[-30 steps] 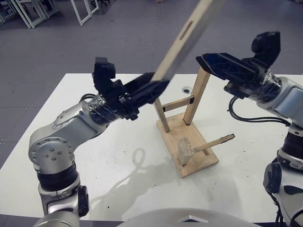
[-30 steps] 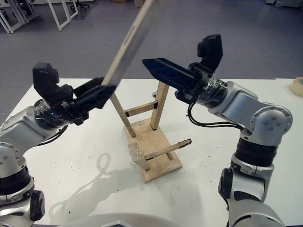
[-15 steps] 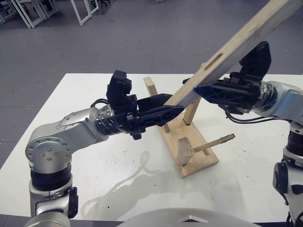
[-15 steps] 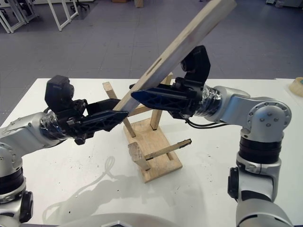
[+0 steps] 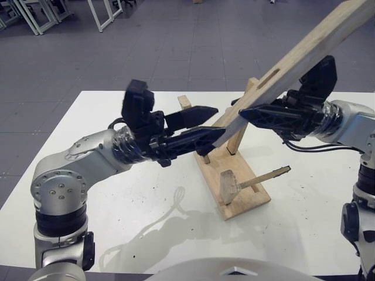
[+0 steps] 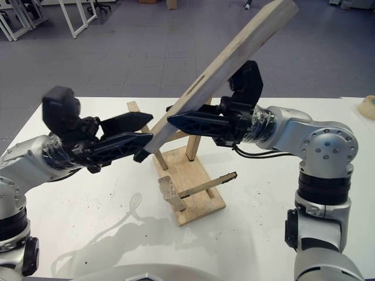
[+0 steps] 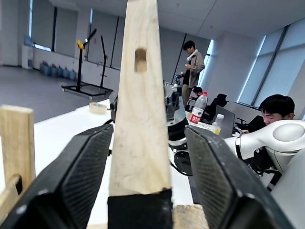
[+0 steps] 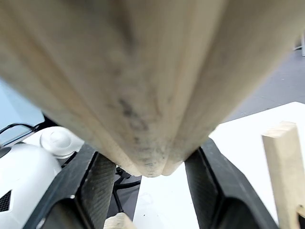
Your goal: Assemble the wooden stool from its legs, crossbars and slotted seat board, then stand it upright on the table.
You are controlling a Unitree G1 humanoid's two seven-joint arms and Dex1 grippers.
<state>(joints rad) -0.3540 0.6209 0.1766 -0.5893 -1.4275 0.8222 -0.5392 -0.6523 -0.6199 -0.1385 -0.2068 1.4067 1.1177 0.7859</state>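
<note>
At the near side of the white bench lies a flat board. On it stands an upright leg with a thin crossbar sticking out toward the robot's right. Both are where they were one second ago. Behind them two legs stand upright on the far part of the flat board, with a short crossbar between them.

Over these legs the left gripper now has its two fingers spread apart. Half a second ago they were pressed together on the lower end of the slotted board. That end sits now between the parted fingers; in the left wrist view there is a gap on each side of it. The left wrist has also drawn back a little to the robot's left.

The right gripper has now closed on the slotted board just above its lower end, which it had not yet done half a second ago. One second ago it was apart from the board. The board is in the air and slants up to the far right. Its slot is above the right gripper. Its tilt is about the same as half a second ago and lower than one second ago.
</note>
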